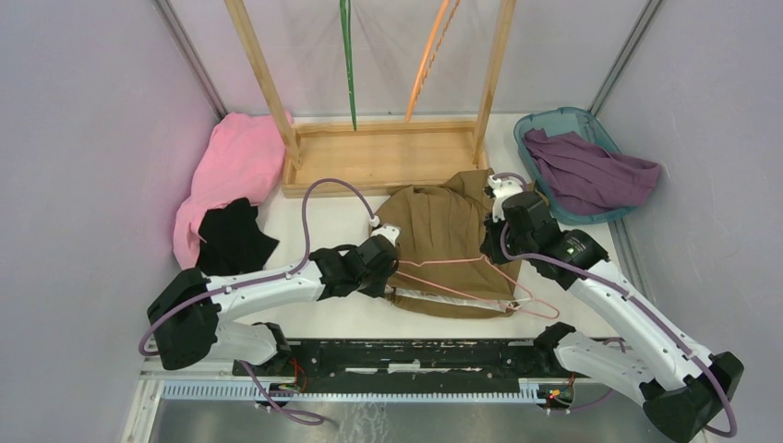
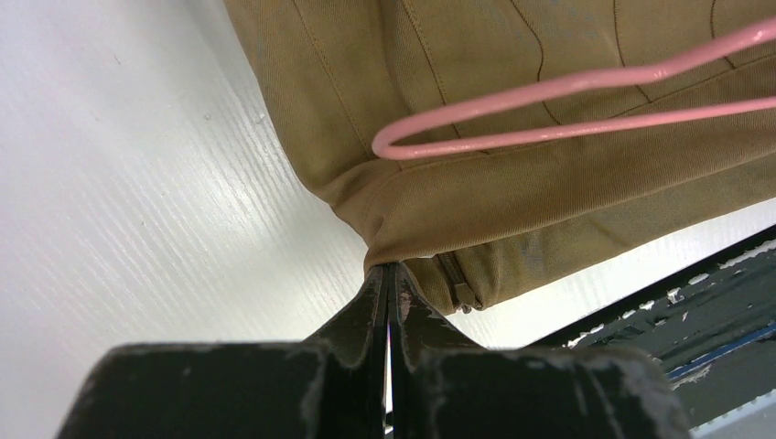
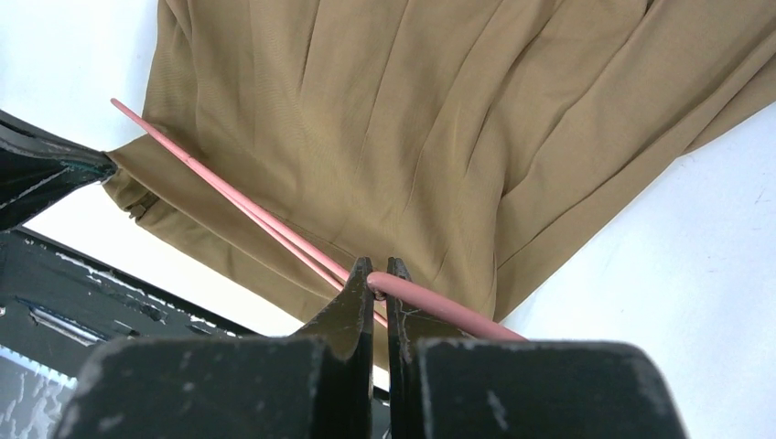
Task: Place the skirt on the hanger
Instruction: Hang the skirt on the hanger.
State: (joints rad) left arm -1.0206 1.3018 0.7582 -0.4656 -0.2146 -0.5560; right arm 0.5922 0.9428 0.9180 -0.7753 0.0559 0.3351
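Bare tabletop (image 1: 337, 221) left of skirt (image 1: 443, 231), as far as black cloth (image 1: 235, 238) and pink cloth (image 1: 231, 166). Blocked behind by rack (image 1: 383, 157), to right by basket (image 1: 554, 125). Hemmed by walls (image 1: 83, 138) on both sides. Skirt's near edge crowded: left hand (image 1: 392, 266), right hand (image 1: 489, 242), hanger (image 3: 448, 311).

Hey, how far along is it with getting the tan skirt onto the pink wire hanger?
Done: the pink wire hanger is held up over the tan skirt. In hand: the left gripper is shut on the waistband corner, and the right gripper is shut on the hanger. Left: the hanger is in the air above the fabric, not threaded into it, and the skirt lies flat on the white table.
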